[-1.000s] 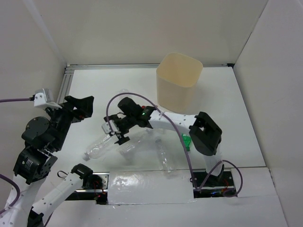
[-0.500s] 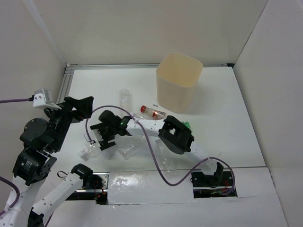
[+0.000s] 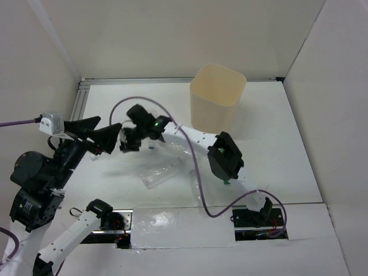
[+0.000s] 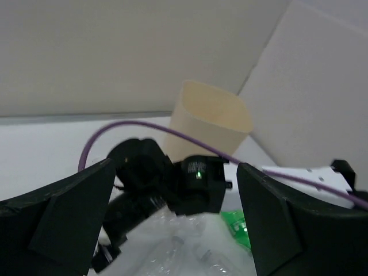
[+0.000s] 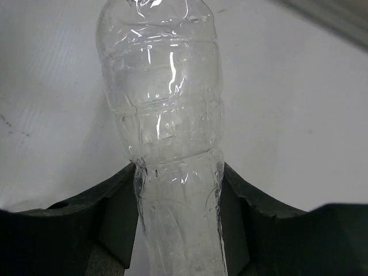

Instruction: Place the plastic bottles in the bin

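Observation:
In the right wrist view a clear plastic bottle stands between my right gripper's fingers, both pads pressing its narrow waist. From above, that right gripper is at the table's left-middle, its bottle mostly hidden. My left gripper is wide open right beside it, holding nothing. Another clear bottle lies on the table nearer the bases. A green bottle peeks out under the right arm. The cream-beige bin stands upright at the back, right of both grippers.
White walls enclose the table on three sides. A metal rail runs along the back left edge. The right arm's purple cable loops over the middle of the table. More crinkled clear bottles lie below the left gripper.
My right gripper has closed on a clear bottle and moved toward the back left of the table. The left arm has swung its open gripper in toward it.

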Motion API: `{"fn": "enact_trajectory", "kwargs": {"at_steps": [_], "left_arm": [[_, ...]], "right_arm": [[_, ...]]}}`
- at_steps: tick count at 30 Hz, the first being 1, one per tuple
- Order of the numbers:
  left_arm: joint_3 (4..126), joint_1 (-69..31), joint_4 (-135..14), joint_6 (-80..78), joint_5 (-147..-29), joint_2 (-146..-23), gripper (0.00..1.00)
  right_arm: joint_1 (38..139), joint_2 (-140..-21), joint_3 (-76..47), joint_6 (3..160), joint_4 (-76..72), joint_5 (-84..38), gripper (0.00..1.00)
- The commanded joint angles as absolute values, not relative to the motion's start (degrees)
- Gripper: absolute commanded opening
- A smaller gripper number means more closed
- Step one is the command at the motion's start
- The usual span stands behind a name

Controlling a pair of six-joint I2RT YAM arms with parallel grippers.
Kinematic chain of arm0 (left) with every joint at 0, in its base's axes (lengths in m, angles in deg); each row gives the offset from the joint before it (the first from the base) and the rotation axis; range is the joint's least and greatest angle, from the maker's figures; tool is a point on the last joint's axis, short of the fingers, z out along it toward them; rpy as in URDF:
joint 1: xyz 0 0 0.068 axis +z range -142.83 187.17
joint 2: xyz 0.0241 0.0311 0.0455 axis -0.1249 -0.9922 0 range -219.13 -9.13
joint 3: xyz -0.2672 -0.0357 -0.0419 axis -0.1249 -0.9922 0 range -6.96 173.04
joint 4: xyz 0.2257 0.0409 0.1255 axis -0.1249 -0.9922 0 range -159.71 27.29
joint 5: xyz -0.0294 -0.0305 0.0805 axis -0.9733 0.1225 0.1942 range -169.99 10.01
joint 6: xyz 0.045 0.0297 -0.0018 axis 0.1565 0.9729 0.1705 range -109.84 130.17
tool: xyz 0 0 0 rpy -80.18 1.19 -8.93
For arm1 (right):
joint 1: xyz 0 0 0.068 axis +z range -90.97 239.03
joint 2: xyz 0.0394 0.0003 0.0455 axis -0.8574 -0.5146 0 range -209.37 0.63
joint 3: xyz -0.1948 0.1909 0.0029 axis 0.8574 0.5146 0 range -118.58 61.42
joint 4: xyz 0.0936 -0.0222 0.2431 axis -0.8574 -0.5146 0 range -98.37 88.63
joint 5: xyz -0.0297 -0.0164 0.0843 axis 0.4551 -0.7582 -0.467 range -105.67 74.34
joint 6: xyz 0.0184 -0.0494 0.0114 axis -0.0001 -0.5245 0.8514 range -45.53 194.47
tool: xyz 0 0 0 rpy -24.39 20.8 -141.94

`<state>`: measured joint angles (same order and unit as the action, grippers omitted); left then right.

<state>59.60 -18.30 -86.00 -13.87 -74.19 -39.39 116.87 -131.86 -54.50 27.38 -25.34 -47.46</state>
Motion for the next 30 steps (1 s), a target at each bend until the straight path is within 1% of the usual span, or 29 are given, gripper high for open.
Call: {"fn": "enact_trajectory", "kwargs": {"at_steps": [1,3,6,8,9,12,13,14,15,16,17,18,20,22,24,27,28,30], "left_arm": [[63.1,-18.1,-74.9,-10.0,-90.3,-37.9,0.99],[65.4,-18.1,-73.6,-10.0,-95.1,-39.8,0.99],[68.5,-18.1,-73.6,-10.0,-103.1,-44.4,0.99],[68.5,-18.1,-74.1,-9.4,-106.7,-46.5,0.97],[67.8,-18.1,-74.7,-8.6,-109.1,-48.0,0.96],[64.4,-18.1,-76.7,-5.7,-109.8,-49.9,0.96],[62.1,-18.1,-77.9,-4.7,-109.2,-52.5,0.96],[61.1,-18.1,-80.4,-3.8,-109.2,-54.4,0.96],[59.3,-18.1,-81.6,-2.2,-108.1,-56.4,0.96],[58.4,-18.1,-82.6,-1.3,-108.1,-60.8,0.98],[57.6,-18.1,-83.3,-0.1,-108.1,-63.2,0.98],[56.9,-18.7,-84.5,0.6,-106.5,-65.4,1.00],[54.9,-20.0,-84.5,3.3,-104.5,-71.6,1.00],[54.9,-23.5,-85.1,6.3,-99.6,-75.2,1.00],[54.9,-25.9,-85.7,7.9,-97.0,-78.5,1.00],[54.9,-30.3,-86.2,10.1,-91.3,-84.2,1.00],[54.9,-31.8,-86.2,10.6,-88.7,-86.1,1.00],[54.2,-33.0,-86.2,11.1,-87.3,-87.6,1.00]], "right_arm": [[111.2,-119.4,-63.4,35.6,-23.4,-50.2,0.29],[107.8,-116.6,-65.2,38.2,-22.7,-47.7,0.29],[101.9,-115.6,-72.0,41.5,-24.2,-42.4,0.31],[98.8,-114.3,-74.8,42.5,-24.2,-39.4,0.31],[95.4,-112.9,-74.8,43.0,-24.2,-36.7,0.32],[89.3,-110.8,-74.8,47.2,-25.7,-35.1,0.32],[84.7,-109.3,-73.8,48.4,-26.8,-35.9,0.34],[82.4,-108.5,-72.6,49.5,-27.3,-37.2,0.34],[77.8,-107.0,-71.3,51.4,-27.3,-40.4,0.35],[75.7,-106.4,-70.2,52.0,-28.3,-42.7,0.35],[73.6,-106.4,-68.1,52.7,-29.6,-46.0,0.38],[71.6,-105.6,-66.9,53.5,-29.6,-50.5,0.38],[67.3,-105.6,-63.9,55.0,-30.2,-54.5,0.41],[64.0,-106.2,-62.7,56.3,-30.2,-59.1,0.42],[62.4,-106.2,-61.3,56.9,-31.8,-62.1,0.43],[61.8,-106.2,-57.6,55.0,-33.3,-64.6,0.50],[61.8,-105.5,-55.6,53.7,-33.8,-64.6,0.55],[61.8,-104.8,-53.4,53.1,-33.8,-64.6,0.61]]}}
